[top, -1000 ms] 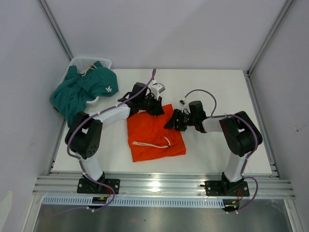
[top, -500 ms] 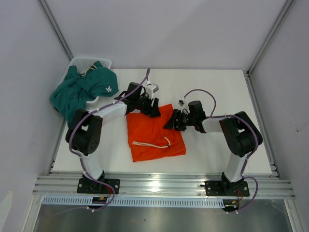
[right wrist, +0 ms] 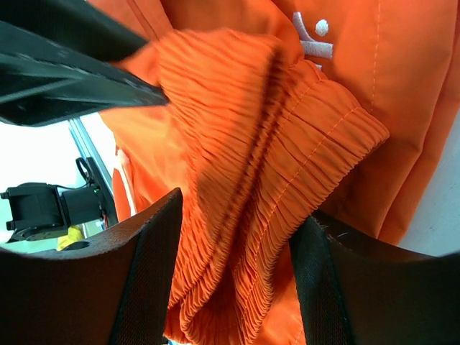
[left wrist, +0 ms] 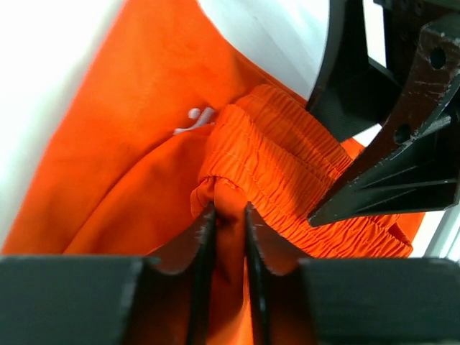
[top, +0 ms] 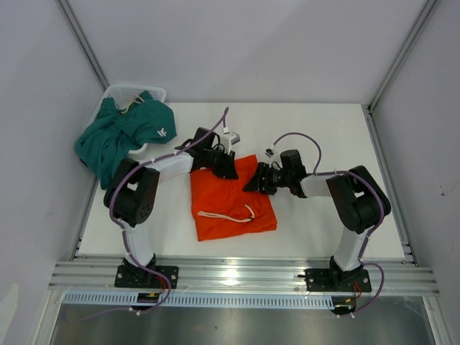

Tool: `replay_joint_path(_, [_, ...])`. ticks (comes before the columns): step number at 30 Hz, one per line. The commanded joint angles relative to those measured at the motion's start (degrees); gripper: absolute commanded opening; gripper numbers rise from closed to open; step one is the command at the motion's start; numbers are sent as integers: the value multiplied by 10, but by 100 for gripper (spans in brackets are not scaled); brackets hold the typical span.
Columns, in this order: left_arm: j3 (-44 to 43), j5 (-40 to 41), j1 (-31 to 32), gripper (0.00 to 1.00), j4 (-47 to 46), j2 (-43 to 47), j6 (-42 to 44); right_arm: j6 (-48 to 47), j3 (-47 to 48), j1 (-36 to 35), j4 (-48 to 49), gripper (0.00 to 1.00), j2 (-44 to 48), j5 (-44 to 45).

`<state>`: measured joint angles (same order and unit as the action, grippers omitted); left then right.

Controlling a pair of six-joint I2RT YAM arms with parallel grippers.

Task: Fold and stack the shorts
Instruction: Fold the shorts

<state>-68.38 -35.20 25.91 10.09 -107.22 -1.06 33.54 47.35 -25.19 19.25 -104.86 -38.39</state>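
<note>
Orange shorts [top: 233, 205], white logo [left wrist: 194, 118], waistband [left wrist: 287, 180] in L tool [left wrist: 228, 213], R tool [right wrist: 233, 237]

The orange shorts [top: 237, 192] are matt cloth, their waistband ribbed and gathered. Left of them, the teal shorts [top: 118, 136] look soft and matt, over a white plastic mesh basket [top: 129, 90]. The table [top: 323, 133] is smooth matt white.
</note>
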Motion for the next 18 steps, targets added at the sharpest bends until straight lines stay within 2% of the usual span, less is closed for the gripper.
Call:
replay_joint_path(1, [-20, -44, 20, 19, 2, -19, 9, -14, 7, -7, 23, 61, 18, -12])
replay_joint_path(2, [-21, -40, 23, 13, 1, -19, 9, -16, 7, -7, 23, 61, 18, -12])
replay_joint_path(4, [-16, -43, 23, 8, -11, -19, 9, -19, 6, -9, 21, 60, 20, -12])
replay_joint_path(5, [-12, -44, 23, 1, -18, -16, 6, -21, 6, -10, 21, 60, 22, -11])
replay_joint_path(10, [10, -48, 26, 0, -77, 5, -26, -31, 9, -15, 12, 50, 28, -2])
replay_joint_path(13, [17, -57, 27, 0, -98, 17, -43, -36, 12, -19, 7, 38, 27, 1])
replay_joint_path(18, [13, -59, 33, 0, -115, 11, -58, -39, 19, -21, 1, 7, 32, 1])
